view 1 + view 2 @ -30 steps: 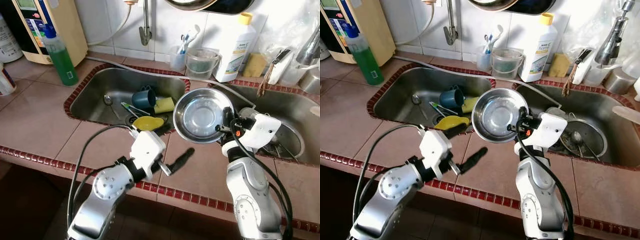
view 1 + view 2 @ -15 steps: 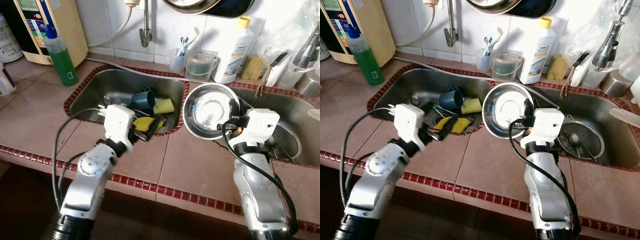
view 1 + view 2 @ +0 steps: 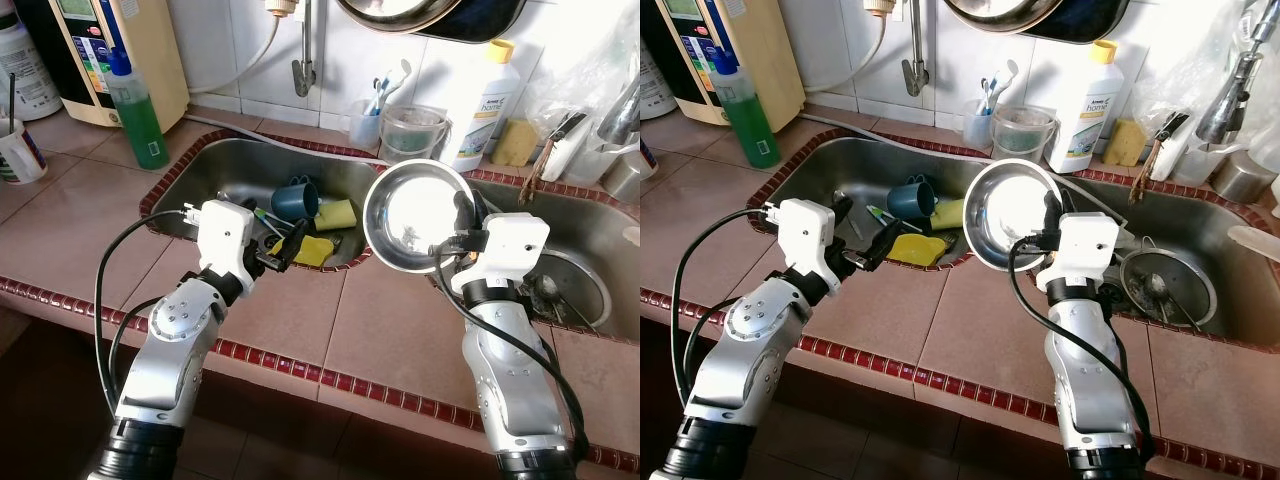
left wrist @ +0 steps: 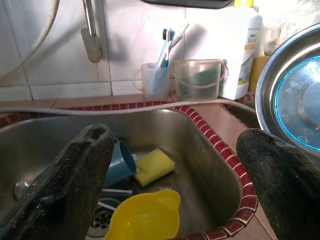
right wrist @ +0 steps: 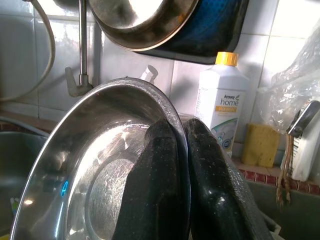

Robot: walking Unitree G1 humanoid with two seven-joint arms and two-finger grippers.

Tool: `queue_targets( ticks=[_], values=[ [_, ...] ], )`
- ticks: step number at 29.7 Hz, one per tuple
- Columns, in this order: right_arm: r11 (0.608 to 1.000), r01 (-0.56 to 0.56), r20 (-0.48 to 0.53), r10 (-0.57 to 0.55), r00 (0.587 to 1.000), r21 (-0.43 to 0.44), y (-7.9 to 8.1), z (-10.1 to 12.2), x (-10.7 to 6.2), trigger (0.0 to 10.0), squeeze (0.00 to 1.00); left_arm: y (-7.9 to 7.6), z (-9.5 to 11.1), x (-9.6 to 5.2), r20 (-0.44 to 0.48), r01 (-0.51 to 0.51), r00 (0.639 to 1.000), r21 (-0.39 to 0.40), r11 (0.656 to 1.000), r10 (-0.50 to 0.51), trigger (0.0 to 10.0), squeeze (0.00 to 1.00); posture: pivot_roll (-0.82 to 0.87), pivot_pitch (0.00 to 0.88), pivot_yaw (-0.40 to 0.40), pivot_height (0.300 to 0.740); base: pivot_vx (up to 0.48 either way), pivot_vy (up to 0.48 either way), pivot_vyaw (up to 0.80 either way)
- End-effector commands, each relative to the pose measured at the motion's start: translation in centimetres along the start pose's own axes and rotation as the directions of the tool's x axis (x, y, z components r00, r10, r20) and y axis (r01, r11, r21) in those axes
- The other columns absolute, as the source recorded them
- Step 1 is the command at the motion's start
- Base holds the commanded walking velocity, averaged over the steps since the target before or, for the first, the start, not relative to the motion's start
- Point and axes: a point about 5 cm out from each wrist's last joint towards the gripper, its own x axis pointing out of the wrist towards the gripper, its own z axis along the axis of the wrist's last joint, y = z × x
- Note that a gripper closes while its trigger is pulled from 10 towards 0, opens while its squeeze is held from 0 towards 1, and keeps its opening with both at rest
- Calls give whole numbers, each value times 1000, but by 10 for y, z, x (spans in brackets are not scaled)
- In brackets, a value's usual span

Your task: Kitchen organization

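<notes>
My right gripper (image 3: 463,222) is shut on the rim of a round steel bowl (image 3: 418,216). It holds the bowl tilted up on edge above the divider between the two sinks. In the right wrist view both black fingers (image 5: 159,175) pinch the bowl's rim (image 5: 100,165). My left gripper (image 3: 284,246) is open, hovering at the near edge of the left sink (image 3: 200,170). Below it lie a yellow plastic bowl (image 4: 145,217), a blue mug (image 3: 294,198) and a yellow sponge (image 3: 338,212).
The right sink (image 3: 590,240) holds a metal strainer and dishes. Behind the sinks stand a clear pail (image 3: 413,131), a toothbrush cup (image 3: 366,120), a white detergent bottle (image 3: 487,92) and a tap (image 3: 304,62). A green soap bottle (image 3: 138,118) stands on the left counter.
My left arm swung from the counter's front edge up to the left sink, gripper now open over it. The right gripper raised the bowl and tipped it more upright.
</notes>
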Motion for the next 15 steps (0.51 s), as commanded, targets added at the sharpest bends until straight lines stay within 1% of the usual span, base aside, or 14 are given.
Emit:
queue_targets(
  ticks=[1, 6, 12, 15],
  values=[
    [1000, -2, 19, 2, 1000, 0, 1, 2, 2, 10000, 0, 1, 0, 2, -12, 1, 1000, 13, 1000, -1, 10000, 0, -173, 29, -29, 732, 0, 0, 0],
    [1000, -2, 20, 2, 1000, -1, 1, 2, 2, 10000, 0, 0, 0, 3, -11, 5, 1000, 15, 1000, -5, 10000, 0, -173, 31, -29, 732, 0, 0, 0],
    [1000, -6, 18, 6, 1000, -2, 2, 2, -1, 10000, 0, -1, 0, 3, -14, 20, 1000, -9, 1000, -20, 10000, 0, -176, 37, -25, 732, 0, 0, 0],
    [1000, -6, 18, 6, 1000, -2, 3, 1, -1, 10000, 0, -2, -1, 3, -20, 24, 1000, -13, 1000, -24, 10000, 0, -176, 38, -25, 732, 0, 312, 0]
  ],
)
